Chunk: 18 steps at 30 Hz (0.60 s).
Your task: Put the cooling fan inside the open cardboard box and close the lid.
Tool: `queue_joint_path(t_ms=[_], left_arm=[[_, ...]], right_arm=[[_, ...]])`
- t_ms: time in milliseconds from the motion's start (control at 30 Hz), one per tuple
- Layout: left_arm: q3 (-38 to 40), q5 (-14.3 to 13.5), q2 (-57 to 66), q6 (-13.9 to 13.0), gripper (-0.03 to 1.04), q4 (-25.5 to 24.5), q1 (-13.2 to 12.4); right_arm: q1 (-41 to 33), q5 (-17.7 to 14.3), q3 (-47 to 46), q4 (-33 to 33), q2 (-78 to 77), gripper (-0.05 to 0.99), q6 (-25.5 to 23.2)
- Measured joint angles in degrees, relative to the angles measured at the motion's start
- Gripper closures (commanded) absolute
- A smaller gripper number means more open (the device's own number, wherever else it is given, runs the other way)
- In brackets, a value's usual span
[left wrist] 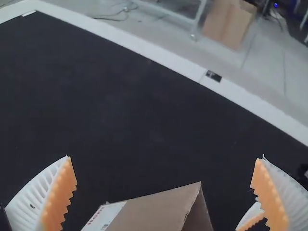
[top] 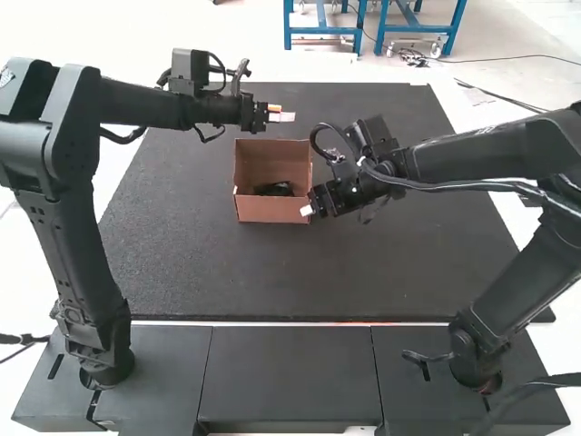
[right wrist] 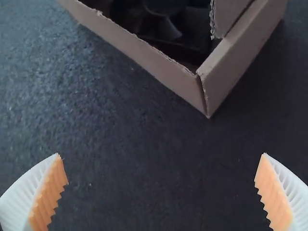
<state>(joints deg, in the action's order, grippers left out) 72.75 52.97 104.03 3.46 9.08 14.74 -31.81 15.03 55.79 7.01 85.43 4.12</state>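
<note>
high: black cooling fan lying in open brown cardboard box, lid upright, right jaws nearer, just above it | left wrist: left jaws wide, empty, lid edge between | right wrist: right jaws wide, empty, facing box corner

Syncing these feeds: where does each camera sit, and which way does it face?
High view: fixed above and behind the arms, facing forward and down at the cardboard box; shows both arms, left gripper, right gripper.
Left wrist view: on the left wrist, facing over a cardboard flap to the mat; shows its open fingers.
Right wrist view: on the right wrist, facing down at the box's corner, cooling fan inside; shows its open fingers.
Shared: box and fan, in high and right wrist views.
</note>
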Motion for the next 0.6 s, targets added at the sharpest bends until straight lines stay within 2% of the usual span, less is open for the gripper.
queue_joint_path(t_ms=[133,200,400,600], left_arm=[[-1.42,-0.81,0.02,-0.87,0.16,-0.72,0.00],[-2.21,-1.18,0.02,-1.73,0.16,-2.69,0.00],[-4.76,-2.05,0.04,-7.10,0.16,-9.90,0.00],[-8.72,-2.25,0.02,-11.43,0.16,-12.02,0.00]], right_arm=[[0.00,0.87,0.00,0.00,-2.64,0.03,-0.70],[0.00,1.27,0.00,0.00,-3.41,0.03,-0.96],[0.00,2.03,0.00,1.49,-3.65,0.03,-1.66],[0.02,3.04,0.00,2.32,-4.90,0.03,-2.25]])
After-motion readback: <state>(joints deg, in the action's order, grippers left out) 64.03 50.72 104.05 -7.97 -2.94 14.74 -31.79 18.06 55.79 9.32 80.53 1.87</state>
